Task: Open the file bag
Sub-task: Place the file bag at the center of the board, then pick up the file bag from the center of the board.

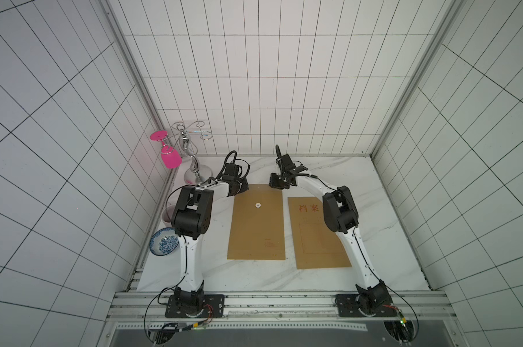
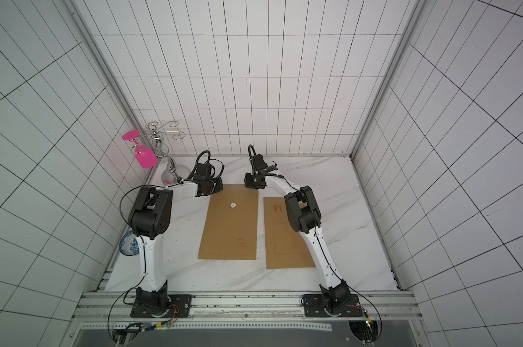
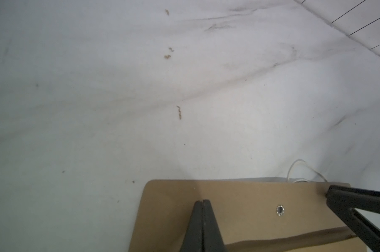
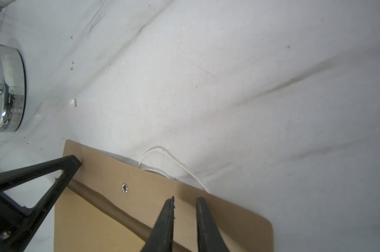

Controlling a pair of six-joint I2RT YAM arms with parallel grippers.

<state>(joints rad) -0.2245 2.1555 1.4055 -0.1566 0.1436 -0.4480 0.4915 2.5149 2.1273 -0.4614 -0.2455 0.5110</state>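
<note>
With left pincer clenched atop the flap of the kraft file bag, right pincer slightly parted over it near the string.

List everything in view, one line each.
file bag: one, brown, table centre, flap open
second file bag: one, brown, red characters, on its right
string: one, white, at flap's far edge
glass rack: one, chrome, far left corner
wine glass: one, pink, hanging from rack
bowl: one, blue-white, left edge
cup: one, pale, left edge, half hidden
table: one, white marble
left gripper: black, shut, on flap
right gripper: black, slightly open, over flap
</note>
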